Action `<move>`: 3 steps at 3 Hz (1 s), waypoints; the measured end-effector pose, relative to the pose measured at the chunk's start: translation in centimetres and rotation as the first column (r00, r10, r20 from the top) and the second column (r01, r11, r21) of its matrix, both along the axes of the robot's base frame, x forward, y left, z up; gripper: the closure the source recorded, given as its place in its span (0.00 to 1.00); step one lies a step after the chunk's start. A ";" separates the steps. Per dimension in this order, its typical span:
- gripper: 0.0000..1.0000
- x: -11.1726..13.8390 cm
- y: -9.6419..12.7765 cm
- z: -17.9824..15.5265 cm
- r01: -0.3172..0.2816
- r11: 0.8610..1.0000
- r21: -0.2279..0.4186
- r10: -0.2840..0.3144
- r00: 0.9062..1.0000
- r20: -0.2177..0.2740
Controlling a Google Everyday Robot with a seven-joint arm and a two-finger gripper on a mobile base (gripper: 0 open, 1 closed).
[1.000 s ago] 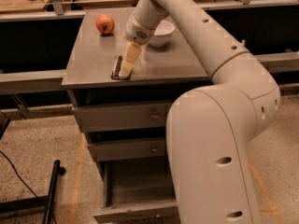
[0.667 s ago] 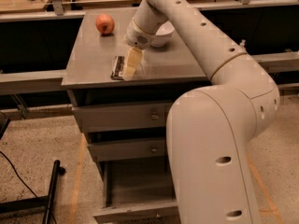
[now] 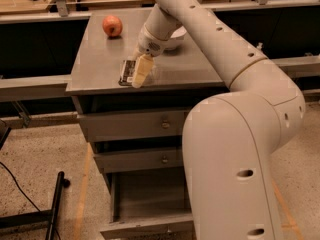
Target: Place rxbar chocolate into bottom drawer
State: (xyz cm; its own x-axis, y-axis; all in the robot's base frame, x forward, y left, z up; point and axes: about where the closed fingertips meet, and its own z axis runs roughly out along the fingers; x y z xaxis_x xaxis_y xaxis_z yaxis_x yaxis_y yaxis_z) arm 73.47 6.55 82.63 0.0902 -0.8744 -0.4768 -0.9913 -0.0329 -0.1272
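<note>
The rxbar chocolate (image 3: 128, 72), a flat black bar with a white label patch, lies near the front left edge of the grey cabinet top (image 3: 100, 59). My gripper (image 3: 140, 73) reaches down over the bar's right side, its tan fingers (image 3: 142, 70) pointing at the cabinet top beside and over the bar. The bottom drawer (image 3: 150, 204) stands pulled open below the two shallower shut drawers. My arm hides its right part and its front is cut off by the frame's lower edge.
A red apple (image 3: 112, 26) sits at the back left of the cabinet top. A white bowl (image 3: 176, 37) sits behind my wrist. A black stand leg (image 3: 55, 204) lies on the floor at left. Benches run behind the cabinet.
My gripper has moved down a little and stays low over the bar. The bar has not moved.
</note>
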 end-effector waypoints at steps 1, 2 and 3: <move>0.73 -0.1 -0.1 0.1 0.002 1.000 -0.002 -0.002 1.000 -0.002; 0.95 -0.1 -0.1 0.4 0.002 1.000 -0.002 -0.002 1.000 -0.002; 1.00 -0.1 -0.1 0.6 0.002 1.000 -0.002 -0.002 1.000 -0.002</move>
State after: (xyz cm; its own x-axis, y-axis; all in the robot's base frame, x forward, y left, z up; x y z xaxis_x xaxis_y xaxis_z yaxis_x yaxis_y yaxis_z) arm 73.41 6.49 83.21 0.0873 -0.8756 -0.4751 -0.9917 -0.0312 -0.1247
